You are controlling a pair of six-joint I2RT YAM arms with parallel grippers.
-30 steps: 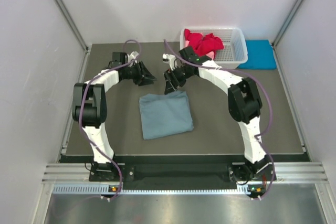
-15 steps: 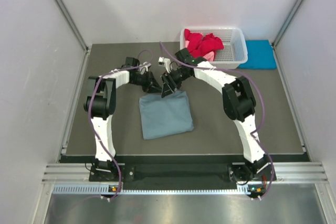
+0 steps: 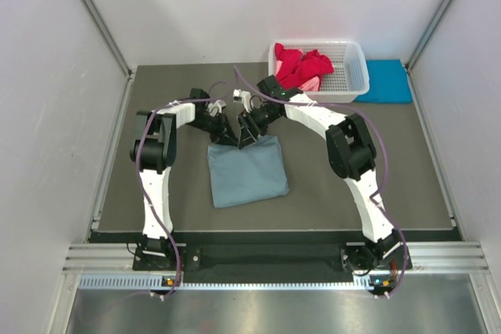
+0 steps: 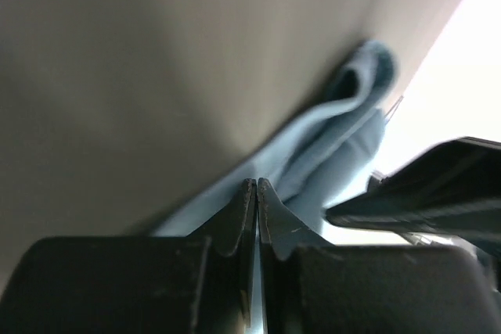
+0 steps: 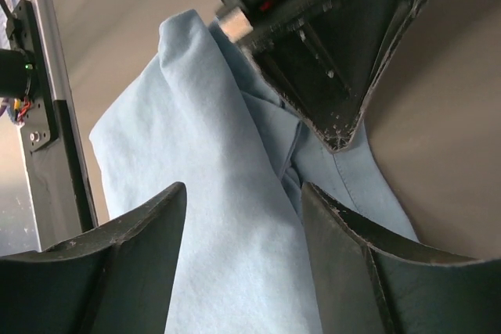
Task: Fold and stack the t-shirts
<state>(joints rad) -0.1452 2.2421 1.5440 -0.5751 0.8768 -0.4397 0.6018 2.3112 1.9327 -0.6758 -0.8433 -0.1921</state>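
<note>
Currently the left fingers (image 4: 256, 185) are pressed together on the far edge of the grey-blue t-shirt (image 3: 246, 170), with a sliver of cloth apparently pinched between them. The right fingers (image 5: 243, 193) stand apart, straddling a raised fold of the same edge, just beside the left pair. Judgement: both are set there to draw that edge over for another fold. The shirt lies part-folded mid-desk (image 3: 352, 185). Red t-shirts (image 3: 301, 64) wait in the basket (image 3: 348, 76), with a turquoise t-shirt (image 3: 387, 81) beside it. A second ago the left fingers hung well clear of the shirt; both pairs have since closed in. The shirt has not shifted.
</note>
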